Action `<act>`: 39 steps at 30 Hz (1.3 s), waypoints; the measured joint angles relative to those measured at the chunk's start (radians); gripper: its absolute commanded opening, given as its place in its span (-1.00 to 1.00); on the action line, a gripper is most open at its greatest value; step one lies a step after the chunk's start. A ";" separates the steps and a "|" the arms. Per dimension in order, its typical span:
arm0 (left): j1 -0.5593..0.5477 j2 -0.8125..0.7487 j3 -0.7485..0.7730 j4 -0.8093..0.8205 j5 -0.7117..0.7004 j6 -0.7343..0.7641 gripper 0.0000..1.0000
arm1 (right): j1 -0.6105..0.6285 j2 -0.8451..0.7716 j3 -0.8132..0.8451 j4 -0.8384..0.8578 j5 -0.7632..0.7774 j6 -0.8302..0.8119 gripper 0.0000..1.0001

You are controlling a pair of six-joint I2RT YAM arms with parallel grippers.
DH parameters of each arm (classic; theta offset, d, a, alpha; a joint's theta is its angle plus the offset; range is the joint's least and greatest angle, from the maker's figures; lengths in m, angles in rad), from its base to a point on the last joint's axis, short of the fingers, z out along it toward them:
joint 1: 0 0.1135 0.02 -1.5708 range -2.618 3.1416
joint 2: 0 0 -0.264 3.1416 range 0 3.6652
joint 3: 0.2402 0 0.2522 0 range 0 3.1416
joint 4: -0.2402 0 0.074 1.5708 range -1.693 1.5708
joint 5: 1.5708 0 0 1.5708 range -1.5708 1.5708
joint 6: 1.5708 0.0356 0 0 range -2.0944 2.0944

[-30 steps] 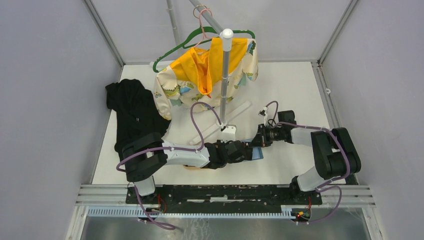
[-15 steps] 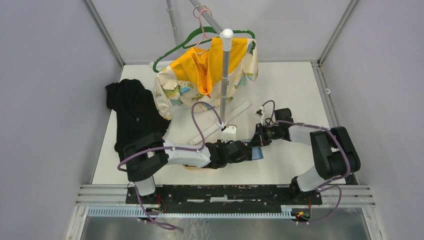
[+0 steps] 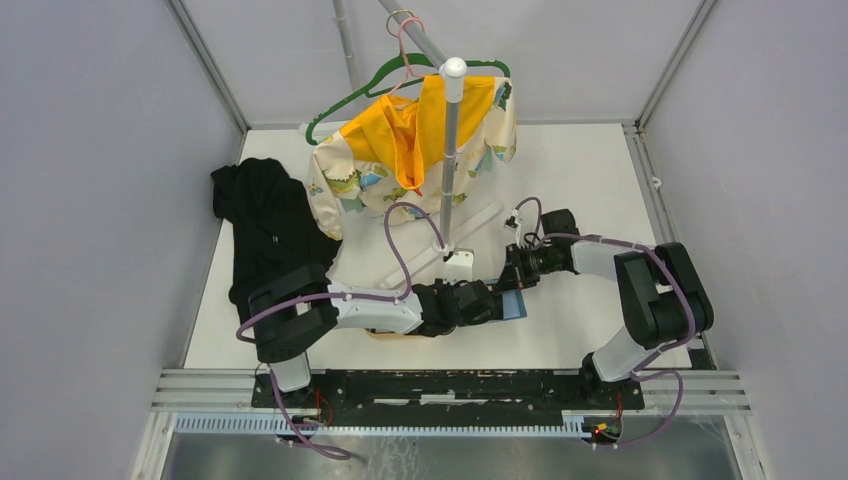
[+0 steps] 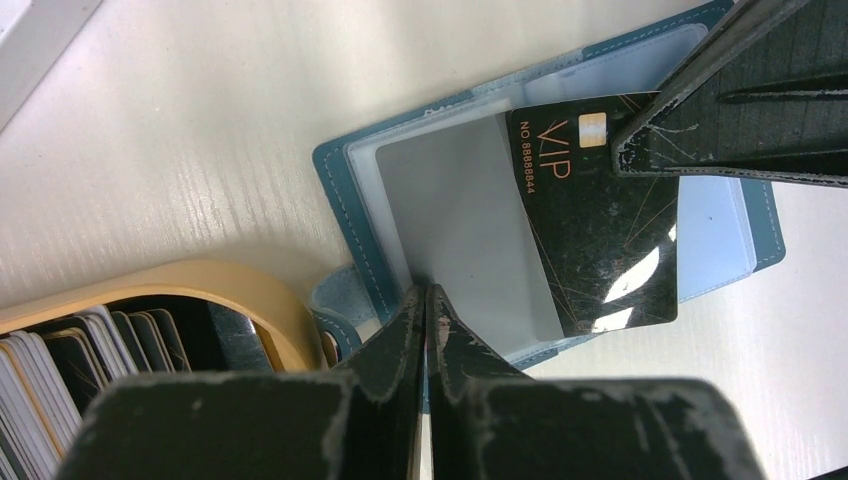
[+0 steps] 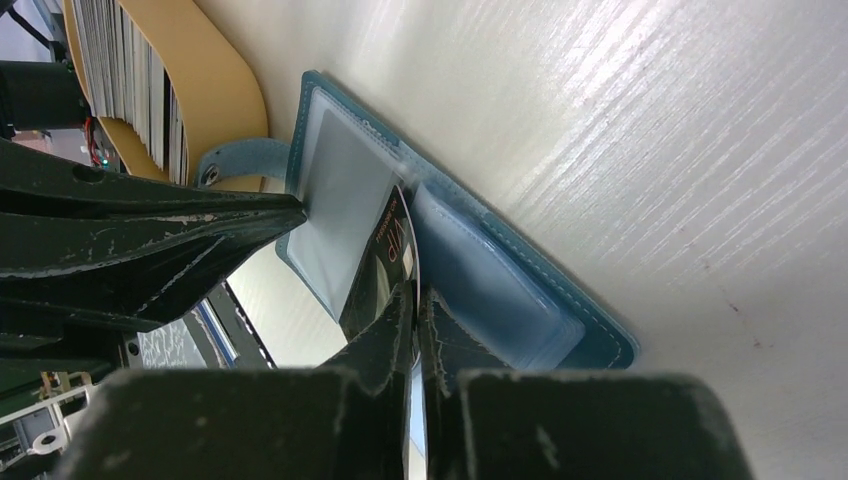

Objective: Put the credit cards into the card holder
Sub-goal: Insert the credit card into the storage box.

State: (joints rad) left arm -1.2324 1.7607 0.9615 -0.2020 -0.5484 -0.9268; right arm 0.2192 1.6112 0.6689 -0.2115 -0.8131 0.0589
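The only lettering that can be read stands on the black card, which lies across the open card holder. In the left wrist view the card carries "VIP" in thin gold capitals near one short edge, just beside a small gold chip. Alongside runs a smaller gold line, "NO." and a row of 8s ending in "44". In the right wrist view the same card shows "VIP" at a steep angle. In the top view all lettering is too small to read.
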 measured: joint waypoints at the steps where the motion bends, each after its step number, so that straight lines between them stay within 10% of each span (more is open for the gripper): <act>1: 0.001 0.001 0.002 -0.002 0.000 0.000 -0.86 | 0.003 0.005 0.007 -0.008 0.003 -0.003 -0.88; 21: 0.003 0.009 0.013 -0.013 -0.001 0.001 -0.87 | 0.034 0.026 0.057 -0.069 0.042 -0.039 -0.64; 39: 0.003 0.011 0.016 -0.014 -0.001 0.001 -0.88 | 0.061 0.030 0.094 -0.121 0.102 -0.050 -1.00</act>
State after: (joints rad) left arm -1.2293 1.7721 0.9775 -0.2157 -0.5491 -0.9257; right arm 0.2798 1.6413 0.7628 -0.3321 -0.7109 0.0093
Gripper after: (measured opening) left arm 0.063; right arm 0.010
